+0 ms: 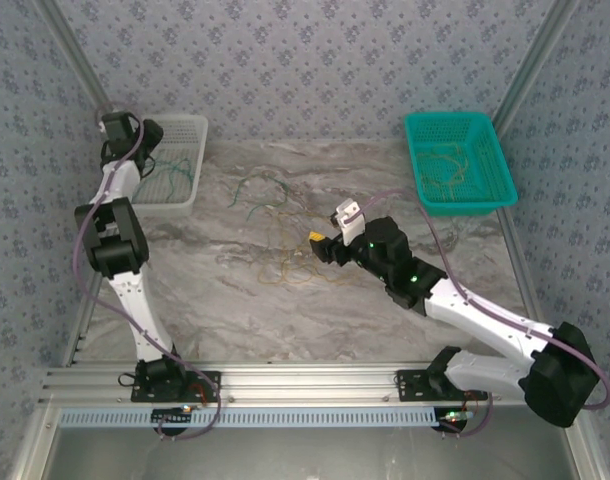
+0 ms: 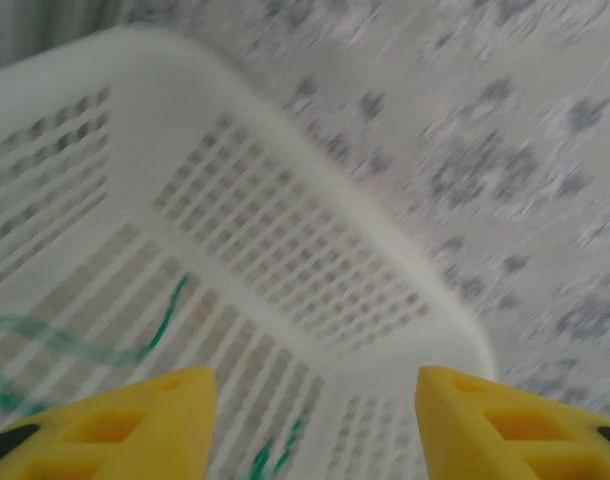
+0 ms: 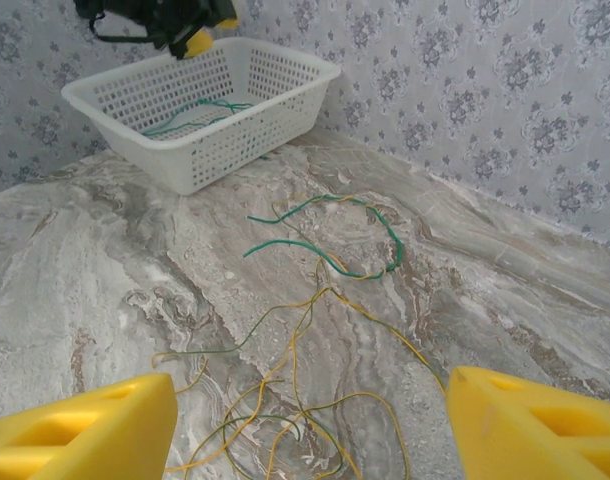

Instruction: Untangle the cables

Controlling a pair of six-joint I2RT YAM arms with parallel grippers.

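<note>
Hard to read the blurred left wrist view: green cables [image 2: 168, 312] in white basket [image 2: 285, 140], far-left tabletop corner, cut off at frame edge. Left gripper [image 2: 313, 405] stretched over it, jaws apart, empty. Right gripper [image 3: 310, 420] high over more mid-tabletop, jaws apart, nothing btwn.

white basket [image 1: 198, 160]: far-left on marble table [image 1: 245, 310] | teal basket [image 1: 465, 205]: far-right | patterned walls [image 1: 305, 60]
</note>
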